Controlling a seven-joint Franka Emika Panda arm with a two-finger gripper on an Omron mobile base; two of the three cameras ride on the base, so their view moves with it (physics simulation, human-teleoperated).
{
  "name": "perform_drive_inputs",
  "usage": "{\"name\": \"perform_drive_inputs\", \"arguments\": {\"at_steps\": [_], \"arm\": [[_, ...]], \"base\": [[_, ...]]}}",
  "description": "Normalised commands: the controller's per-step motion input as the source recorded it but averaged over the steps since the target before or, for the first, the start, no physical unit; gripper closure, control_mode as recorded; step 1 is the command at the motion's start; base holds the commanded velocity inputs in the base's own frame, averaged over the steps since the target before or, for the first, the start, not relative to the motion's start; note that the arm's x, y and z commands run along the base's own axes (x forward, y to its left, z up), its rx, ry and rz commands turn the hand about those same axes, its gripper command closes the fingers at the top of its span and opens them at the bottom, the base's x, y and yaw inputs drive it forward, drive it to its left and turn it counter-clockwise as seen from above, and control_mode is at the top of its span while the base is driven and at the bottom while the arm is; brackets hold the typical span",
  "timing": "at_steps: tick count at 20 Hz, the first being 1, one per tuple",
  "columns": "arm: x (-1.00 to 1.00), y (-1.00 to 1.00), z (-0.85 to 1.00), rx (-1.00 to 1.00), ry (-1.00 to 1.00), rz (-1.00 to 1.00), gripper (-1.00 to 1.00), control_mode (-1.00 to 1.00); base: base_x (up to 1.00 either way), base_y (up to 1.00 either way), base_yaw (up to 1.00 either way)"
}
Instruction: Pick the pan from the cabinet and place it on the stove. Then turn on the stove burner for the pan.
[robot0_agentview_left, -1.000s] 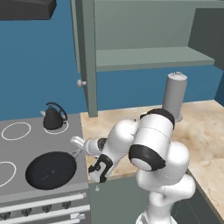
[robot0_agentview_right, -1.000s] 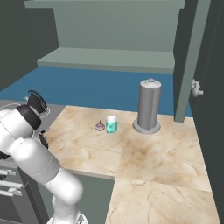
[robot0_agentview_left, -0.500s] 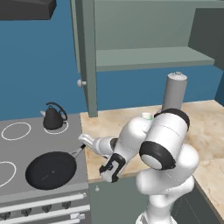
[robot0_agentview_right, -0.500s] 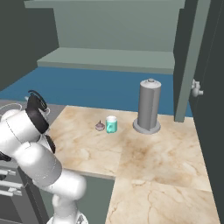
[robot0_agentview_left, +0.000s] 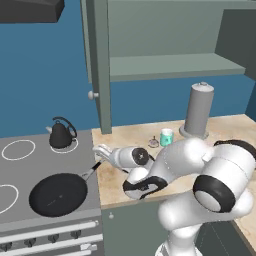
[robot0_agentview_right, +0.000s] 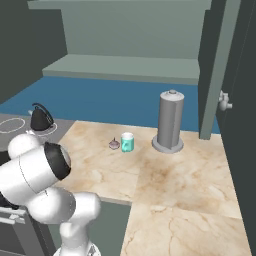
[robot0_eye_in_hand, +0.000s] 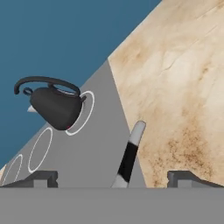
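The black pan (robot0_agentview_left: 57, 194) lies on the front right ring of the grey stove (robot0_agentview_left: 45, 161), its thin handle (robot0_agentview_left: 92, 171) pointing toward the marble counter. My gripper (robot0_agentview_left: 100, 150) hovers just above the handle's outer end, open, nothing gripped between its fingers. In the hand view the handle (robot0_eye_in_hand: 129, 157) runs up between the two finger tips of the gripper (robot0_eye_in_hand: 113, 178), over the stove (robot0_eye_in_hand: 96, 140). The grey-green cabinet (robot0_agentview_left: 165, 65) stands open above the counter, its shelf (robot0_agentview_right: 125, 67) bare.
A small black kettle (robot0_agentview_left: 61, 134) (robot0_eye_in_hand: 54, 105) sits on the back right ring. On the counter (robot0_agentview_right: 165, 175) stand a teal cup (robot0_agentview_left: 166, 136) and a tall grey canister (robot0_agentview_left: 199, 110). Open cabinet doors (robot0_agentview_left: 100, 65) (robot0_agentview_right: 220, 65) hang at both sides. Dark knobs (robot0_agentview_left: 50, 237) line the stove front.
The arm's elbow has swung to the right and down. The open gripper has drawn slightly up and back from the pan handle. The pan has stayed on its ring.
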Motion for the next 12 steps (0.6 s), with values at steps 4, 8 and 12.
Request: {"name": "perform_drive_inputs", "arguments": {"at_steps": [4, 8, 12], "arm": [[-0.05, -0.17, 0.9, -0.06, 0.13, -0.02, -1.0, -1.0], [-0.17, -0.29, 0.68, -0.02, 0.19, -0.05, -1.0, -1.0], [-0.25, -0.33, 0.55, 0.0, 0.21, -0.07, -1.0, -1.0]], "base": [[0.0, 0.0, 0.0], [0.0, 0.0, 0.0], [0.0, 0.0, 0.0]]}}
